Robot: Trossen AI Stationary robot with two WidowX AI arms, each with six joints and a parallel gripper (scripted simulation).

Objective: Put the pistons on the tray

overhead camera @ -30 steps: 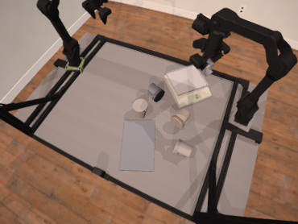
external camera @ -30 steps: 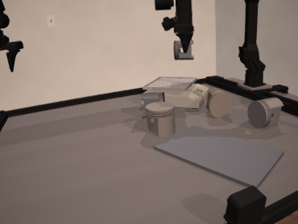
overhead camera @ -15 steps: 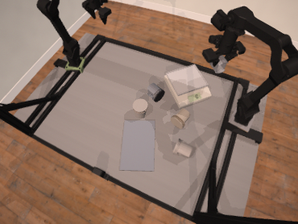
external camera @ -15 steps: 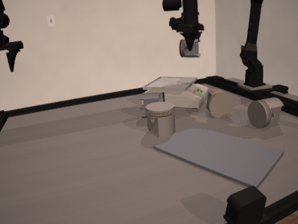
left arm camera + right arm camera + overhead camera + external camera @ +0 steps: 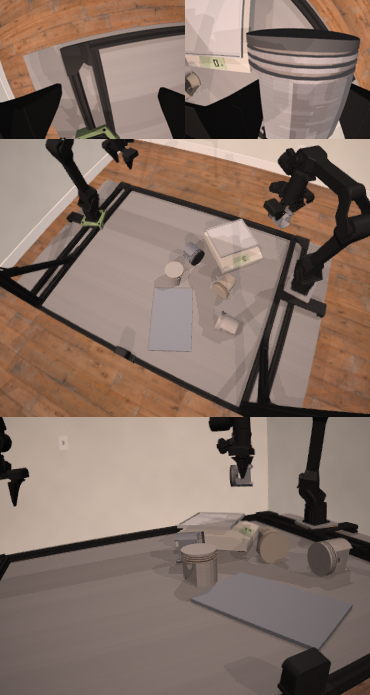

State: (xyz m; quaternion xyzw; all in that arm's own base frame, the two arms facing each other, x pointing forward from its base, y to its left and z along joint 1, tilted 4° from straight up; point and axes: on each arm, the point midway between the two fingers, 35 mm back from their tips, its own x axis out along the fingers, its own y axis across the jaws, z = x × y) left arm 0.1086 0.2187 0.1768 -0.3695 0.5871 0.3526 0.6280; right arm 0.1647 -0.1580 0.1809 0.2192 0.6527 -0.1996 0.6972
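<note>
My right gripper (image 5: pixel 283 214) (image 5: pixel 243 473) (image 5: pixel 299 82) is shut on a grey ringed piston (image 5: pixel 309 102), held in the air beyond the scale. My left gripper (image 5: pixel 120 157) (image 5: pixel 112 91) is open and empty, high over the far left corner. The steel tray (image 5: pixel 172 319) (image 5: pixel 280 607) lies flat with no piston on it. A pale piston (image 5: pixel 174 270) (image 5: pixel 199 567) stands upright just beyond it. A dark blue-grey piston (image 5: pixel 191 252) (image 5: pixel 187 540) lies near the scale. A tan piston (image 5: pixel 223 286) (image 5: pixel 273 546) and a light grey piston (image 5: pixel 228 323) (image 5: pixel 327 557) lie on their sides right of the tray.
The scale (image 5: pixel 232 238) (image 5: pixel 212 520) stands at the far right with no piston on its plate; its display (image 5: pixel 216 63) shows 0 in the right wrist view. A black frame (image 5: pixel 175 200) edges the bench. A black block (image 5: pixel 124 354) (image 5: pixel 305 672) sits on the near rail.
</note>
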